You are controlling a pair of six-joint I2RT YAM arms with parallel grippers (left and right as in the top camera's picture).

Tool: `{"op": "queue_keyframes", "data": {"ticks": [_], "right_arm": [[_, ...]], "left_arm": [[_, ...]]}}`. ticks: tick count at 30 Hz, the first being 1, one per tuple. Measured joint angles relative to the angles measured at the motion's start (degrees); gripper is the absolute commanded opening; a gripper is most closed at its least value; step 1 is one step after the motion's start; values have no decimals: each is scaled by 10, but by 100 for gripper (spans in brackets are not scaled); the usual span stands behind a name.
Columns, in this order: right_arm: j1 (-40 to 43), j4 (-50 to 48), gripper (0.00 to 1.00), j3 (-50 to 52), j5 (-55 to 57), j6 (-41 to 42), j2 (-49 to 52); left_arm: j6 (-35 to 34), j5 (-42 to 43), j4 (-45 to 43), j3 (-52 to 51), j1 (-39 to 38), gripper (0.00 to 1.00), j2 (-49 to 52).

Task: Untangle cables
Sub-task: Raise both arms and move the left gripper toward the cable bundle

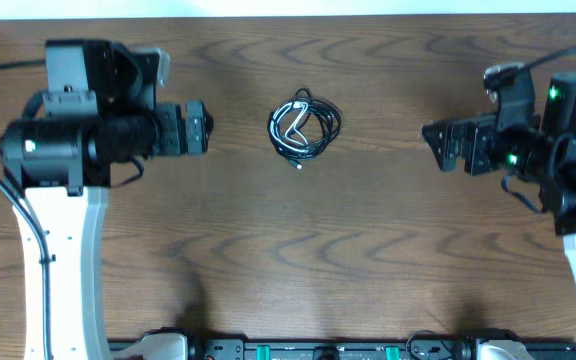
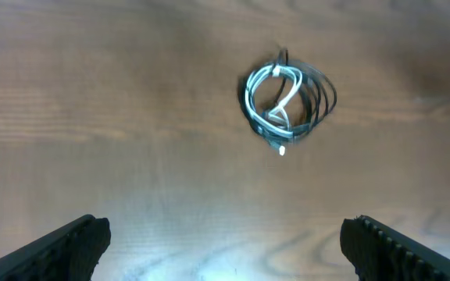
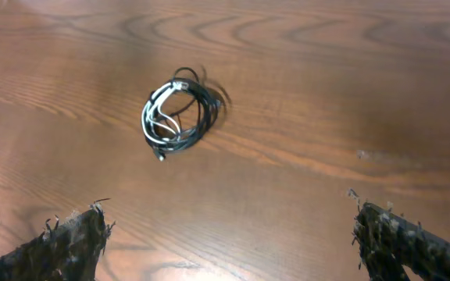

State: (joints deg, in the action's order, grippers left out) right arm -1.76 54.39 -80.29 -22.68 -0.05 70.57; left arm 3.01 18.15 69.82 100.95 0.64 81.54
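The cables (image 1: 305, 128) lie in one small knotty ring on the table (image 1: 368, 260). The ring is about halfway between the left edge and the right edge, and a bit nearer the far edge than the near one. A short white cable (image 2: 276, 76) loops through the long black cables (image 2: 324, 95). A little plug end (image 2: 281, 150) pokes out of the ring on one side. The left arm (image 1: 78, 140) and the right arm (image 1: 538, 140) sit on each side, well apart from the pile. The left jaws are wide open and hold nothing. The right jaws are wide open too and hold nothing. No cable is pulled loose yet, so I think the job is only at its start: reach in and take hold. To do it well, one arm should come down slowly and pinch just one cable, maybe the white one, since it is easy to see. The other arm should hold the black ring so it does not slide along. Then pull gently, away from each other. A fast tug could make the knot tighter.
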Motion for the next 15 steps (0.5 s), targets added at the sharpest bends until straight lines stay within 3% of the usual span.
{"op": "queue_keyframes", "data": {"ticks": [15], "right_arm": [[0, -32, 99, -6, -43, -5, 47]], "left_arm": [[-47, 49, -142, 13, -19, 96, 63]]}}
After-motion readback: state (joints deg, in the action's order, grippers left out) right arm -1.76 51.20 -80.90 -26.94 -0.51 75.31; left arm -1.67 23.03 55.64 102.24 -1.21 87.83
